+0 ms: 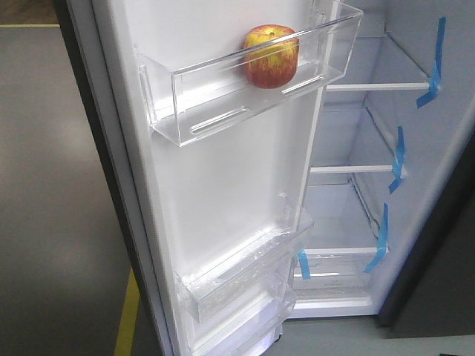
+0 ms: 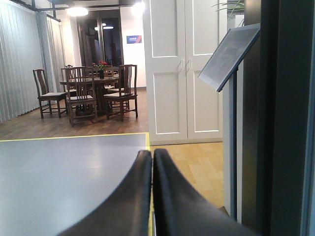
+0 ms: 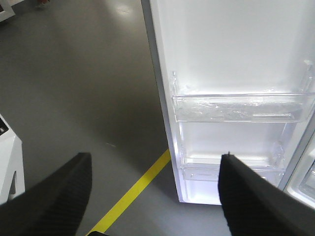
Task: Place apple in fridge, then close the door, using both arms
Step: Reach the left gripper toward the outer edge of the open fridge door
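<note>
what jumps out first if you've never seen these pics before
The red-yellow apple stands out, sitting in the top clear bin of the open door. To its right, the white fridge interior shows blue tape strips at the shelf ends. The right gripper hangs wide open above a yellow floor line.

The left fingers [image 2: 123, 201] and right fingers [image 3: 54, 196] are cut off below; the door [image 1: 223, 178] overruns top and bottom
</note>
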`<state>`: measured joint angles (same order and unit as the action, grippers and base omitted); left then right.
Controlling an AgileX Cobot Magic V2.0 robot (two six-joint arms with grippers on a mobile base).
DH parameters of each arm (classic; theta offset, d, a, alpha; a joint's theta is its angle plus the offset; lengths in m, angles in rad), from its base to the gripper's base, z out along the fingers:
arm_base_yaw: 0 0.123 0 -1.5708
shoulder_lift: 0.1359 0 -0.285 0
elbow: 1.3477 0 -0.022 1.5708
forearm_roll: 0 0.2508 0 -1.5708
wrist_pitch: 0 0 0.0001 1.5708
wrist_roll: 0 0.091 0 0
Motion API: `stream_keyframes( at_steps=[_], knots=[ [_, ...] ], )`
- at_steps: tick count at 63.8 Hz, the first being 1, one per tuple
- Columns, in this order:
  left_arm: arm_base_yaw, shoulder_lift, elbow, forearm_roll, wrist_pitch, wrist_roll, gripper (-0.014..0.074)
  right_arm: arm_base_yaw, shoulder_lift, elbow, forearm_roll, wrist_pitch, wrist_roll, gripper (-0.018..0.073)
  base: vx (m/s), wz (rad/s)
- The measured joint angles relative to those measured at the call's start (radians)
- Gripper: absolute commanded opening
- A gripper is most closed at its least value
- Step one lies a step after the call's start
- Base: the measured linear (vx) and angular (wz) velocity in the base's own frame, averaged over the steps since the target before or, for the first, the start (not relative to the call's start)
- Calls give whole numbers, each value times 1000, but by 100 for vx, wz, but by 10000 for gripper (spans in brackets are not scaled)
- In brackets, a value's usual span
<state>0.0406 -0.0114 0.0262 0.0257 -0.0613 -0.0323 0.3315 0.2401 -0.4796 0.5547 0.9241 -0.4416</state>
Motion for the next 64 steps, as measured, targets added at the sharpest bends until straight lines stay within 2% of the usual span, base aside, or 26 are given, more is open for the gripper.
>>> stream_keyframes(
  at_steps=[10,21,35,46,64],
  knots=[
    [0,0,-1,0,5,0,-6,0,0,0,0,1,0,513,0,0],
    [0,50,-169,0,161,0,-6,0,0,0,1,1,0,513,0,0],
    [0,301,-500,0,419,0,-6,0,0,0,1,1,0,513,0,0],
    [0,511,-704,0,575,1,-6,0,0,0,1,1,0,513,0,0],
    [0,793,-874,0,703,2,-6,0,0,0,1,1,0,513,0,0]
  ],
)
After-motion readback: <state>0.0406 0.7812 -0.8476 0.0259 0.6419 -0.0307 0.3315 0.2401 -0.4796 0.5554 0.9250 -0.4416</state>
